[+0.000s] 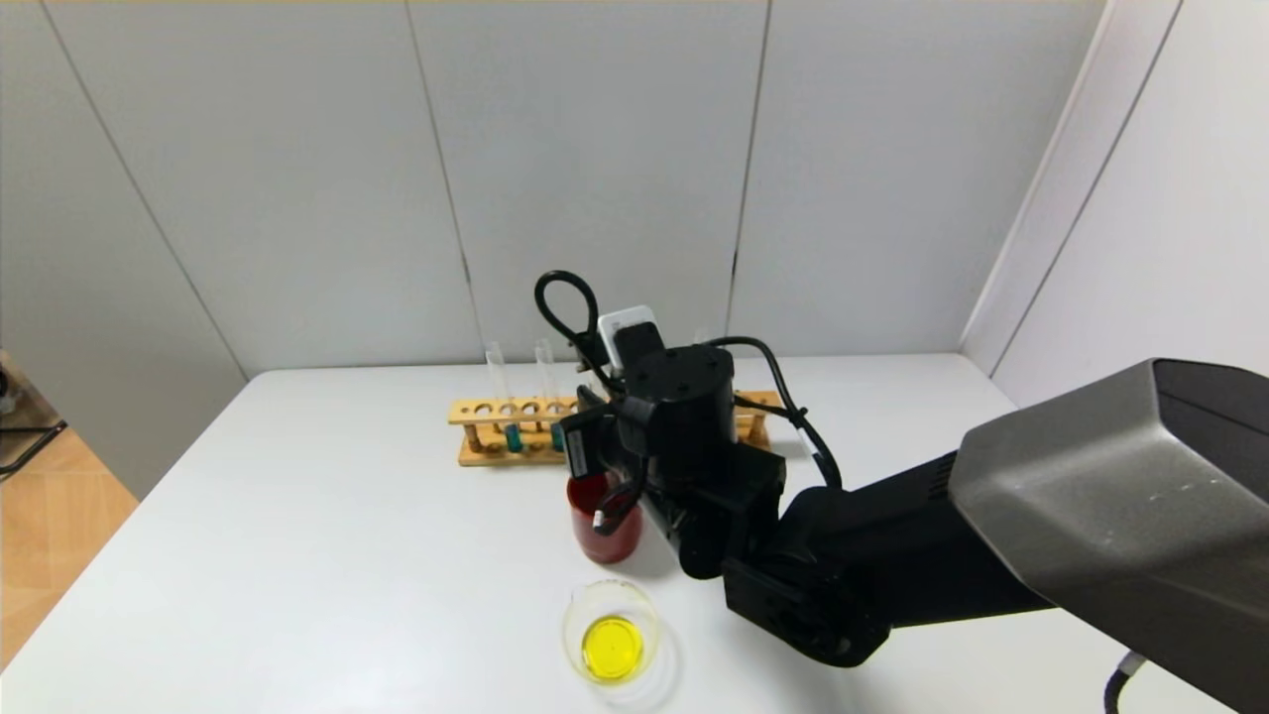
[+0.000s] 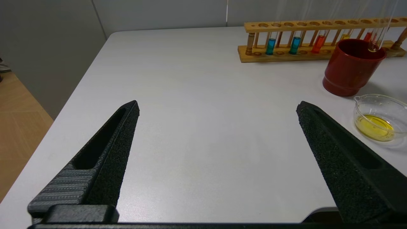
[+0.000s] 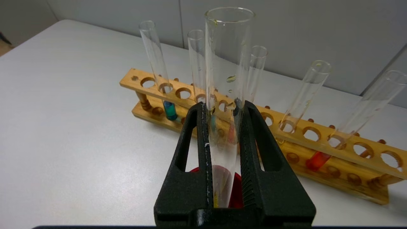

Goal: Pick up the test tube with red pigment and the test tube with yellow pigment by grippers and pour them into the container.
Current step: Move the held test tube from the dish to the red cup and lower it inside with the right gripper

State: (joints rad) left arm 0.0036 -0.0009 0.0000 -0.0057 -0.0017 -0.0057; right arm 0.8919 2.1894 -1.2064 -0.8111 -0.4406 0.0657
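On the left, our left gripper [image 2: 217, 127] hangs parked over bare tabletop [image 2: 197, 95], its fingers spread wide and holding nothing.

Next comes the wooden rack [image 3: 305, 140] at the back. It carries two teal-liquid tubes [image 2: 271, 45] at its left end, then a test tube with red pigment [image 2: 319, 43], a test tube with yellow pigment [image 2: 345, 36] and a second red one further right.

In front of the rack stands the red cup [image 2: 351, 68], and nearer us the container [image 2: 380, 117], which already has a yellow pool in it but no red.

Our right gripper [image 3: 222, 111] is clamped tight on an emptied tube [image 3: 226, 63] with yellow droplets clinging inside; we hold it upright with its rounded end at the mouth of the red cup.

We judge the step in hand is dropping this spent tube into the cup. To do it well we should:
- Keep the tube vertical and centred over the cup's opening, clear of the rim.
- Lower it until the bottom is well inside before loosening our grip, so the glass slides rather than falls.
- Open only slightly, then lift straight up, clear of the rack tubes just behind.

After that we'd go for the red tube in the rack.
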